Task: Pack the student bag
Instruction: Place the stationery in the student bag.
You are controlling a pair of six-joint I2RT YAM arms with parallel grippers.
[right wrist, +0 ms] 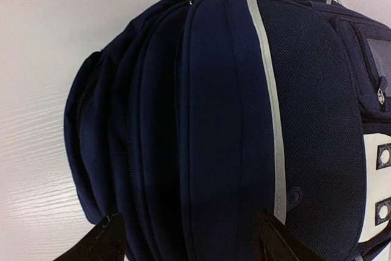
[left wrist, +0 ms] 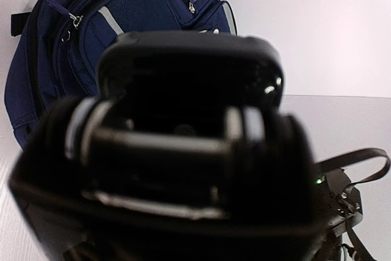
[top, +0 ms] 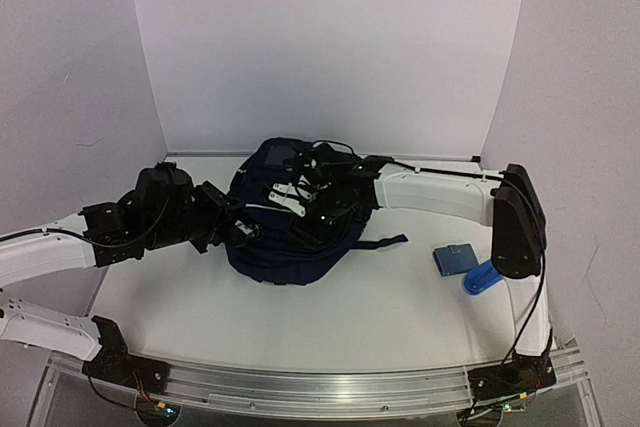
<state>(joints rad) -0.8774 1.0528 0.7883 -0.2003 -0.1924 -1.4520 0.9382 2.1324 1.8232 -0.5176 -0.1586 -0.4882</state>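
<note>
The student bag [top: 290,259], navy blue with thin white stripes, lies in the middle of the table. My right gripper [top: 290,202] reaches over it from the right. In the right wrist view its jaws [right wrist: 192,242] stand wide open just above the bag's side panels [right wrist: 226,90], with nothing held. The white patch with buckle slots [right wrist: 374,181] shows at the right edge. My left gripper [top: 240,229] is against the bag's left side. In the left wrist view a blurred black bulk [left wrist: 183,151] hides the jaws, and the bag [left wrist: 55,47] shows behind it.
A small blue pouch [top: 455,259] and a bright blue object [top: 480,279] lie on the table right of the bag, beside the right arm. A dark strap [top: 385,243] trails from the bag toward them. White walls enclose the back and both sides.
</note>
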